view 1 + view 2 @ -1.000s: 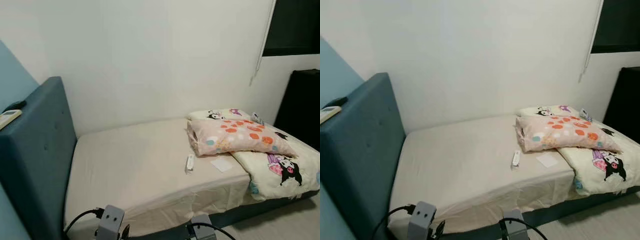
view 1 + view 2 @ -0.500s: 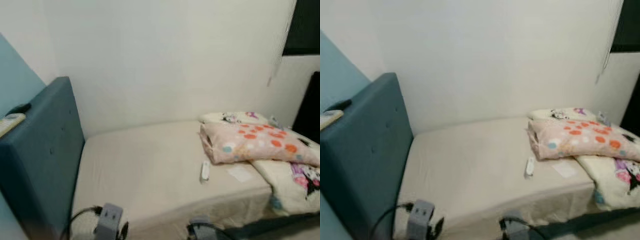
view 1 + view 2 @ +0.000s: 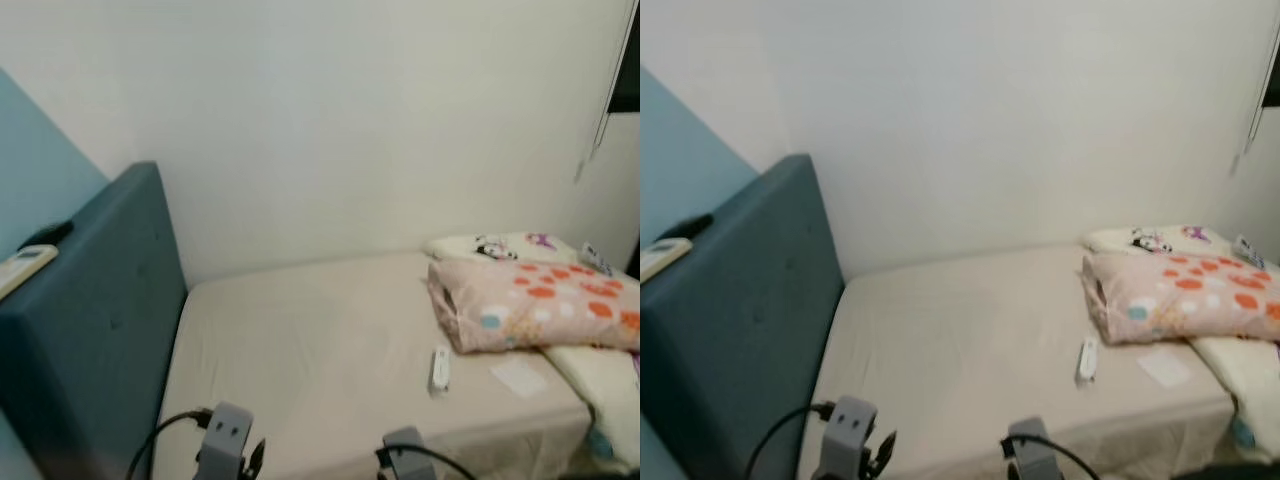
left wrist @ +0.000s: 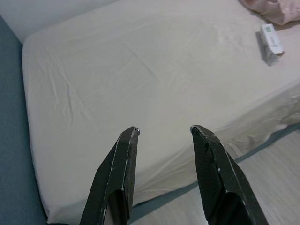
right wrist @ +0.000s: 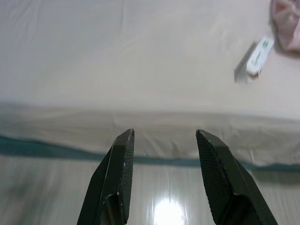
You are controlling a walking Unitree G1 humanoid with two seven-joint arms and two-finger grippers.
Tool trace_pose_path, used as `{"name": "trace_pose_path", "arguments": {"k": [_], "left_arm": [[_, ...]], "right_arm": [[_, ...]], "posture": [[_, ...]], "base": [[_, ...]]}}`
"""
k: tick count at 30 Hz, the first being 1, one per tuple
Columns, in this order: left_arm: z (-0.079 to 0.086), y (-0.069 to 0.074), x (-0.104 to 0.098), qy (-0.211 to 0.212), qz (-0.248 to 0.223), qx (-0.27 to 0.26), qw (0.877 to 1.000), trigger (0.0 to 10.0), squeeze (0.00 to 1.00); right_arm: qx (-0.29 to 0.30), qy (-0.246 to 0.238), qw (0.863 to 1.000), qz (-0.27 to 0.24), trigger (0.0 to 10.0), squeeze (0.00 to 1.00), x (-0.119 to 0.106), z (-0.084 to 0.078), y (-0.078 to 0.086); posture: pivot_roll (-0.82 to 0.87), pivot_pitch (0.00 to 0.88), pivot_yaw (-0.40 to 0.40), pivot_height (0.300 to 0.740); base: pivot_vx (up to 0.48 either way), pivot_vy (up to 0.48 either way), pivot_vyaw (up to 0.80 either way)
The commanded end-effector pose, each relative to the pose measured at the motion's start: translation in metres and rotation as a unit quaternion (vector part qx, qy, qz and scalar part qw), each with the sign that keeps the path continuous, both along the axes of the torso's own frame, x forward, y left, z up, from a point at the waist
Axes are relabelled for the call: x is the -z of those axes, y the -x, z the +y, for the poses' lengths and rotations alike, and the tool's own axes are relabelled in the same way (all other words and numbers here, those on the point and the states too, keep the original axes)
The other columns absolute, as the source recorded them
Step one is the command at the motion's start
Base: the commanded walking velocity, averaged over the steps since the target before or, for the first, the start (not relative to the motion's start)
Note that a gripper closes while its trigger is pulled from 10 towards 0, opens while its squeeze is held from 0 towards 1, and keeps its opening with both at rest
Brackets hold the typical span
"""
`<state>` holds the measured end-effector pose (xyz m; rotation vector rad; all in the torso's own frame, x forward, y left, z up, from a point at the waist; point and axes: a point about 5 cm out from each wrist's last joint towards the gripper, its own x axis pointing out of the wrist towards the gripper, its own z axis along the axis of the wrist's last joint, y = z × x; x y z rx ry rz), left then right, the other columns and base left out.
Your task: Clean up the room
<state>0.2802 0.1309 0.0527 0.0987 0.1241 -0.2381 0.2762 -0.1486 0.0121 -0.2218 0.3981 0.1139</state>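
Cream fitted sheeting covers the single bed [image 3: 310, 350], which stands against a plain white wall [image 3: 350, 130] and serves here as the landmark. At the bed's head end rises a padded teal fabric headboard [image 3: 95, 340]; on the headboard's top edge lie a white remote control [image 3: 25, 268] and, just beyond it, a small dark remote-like object [image 3: 45, 234], too blurred to identify further.

Toward the bed's foot end, a pink pillow with orange and blue dots [image 3: 535, 315] lies across a cream quilt printed with black cartoon characters [image 3: 510, 246]. Near the pillow, on the bare sheet close to the bed's front edge, lies a small white rectangular box with green print [image 3: 439, 368]. Just beside that box, further toward the foot end, rests a flat white square of paper [image 3: 519, 377].

Both arms are held low in front of the bed's near edge. The left gripper [image 4: 162, 132] points over the sheet toward the middle of the mattress, its two black fingers spread apart and holding nothing. The right gripper [image 5: 164, 135] hangs by the bed's front side, above the pale wood-look floor [image 5: 51, 187], its fingers likewise parted and empty; the white box lies on the sheet ahead of it.
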Motion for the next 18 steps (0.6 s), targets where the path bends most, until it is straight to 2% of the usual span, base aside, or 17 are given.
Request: {"name": "trace_pose_path", "arguments": {"k": [1, 18], "left_arm": [[0.0057, 0.0029, 0.0062, -0.006, 0.014, -0.006, 1.0, 10.0, 0.0], [0.0053, 0.0001, 0.0045, -0.005, 0.013, -0.007, 1.0, 10.0, 0.0]], "right_arm": [[-0.009, -0.006, 1.0, 0.01, 10.0, 0.0, 0.005, 0.0081, 0.0041], [-0.003, -0.008, 1.0, 0.01, 10.0, 0.0, 0.0049, 0.0091, 0.0037]], "posture": [[0.0, 0.055, 0.009, 0.74], [-0.01, 0.054, 0.016, 0.74]], "base": [[0.27, 0.0, 0.0], [0.267, 0.0, 0.0]]}}
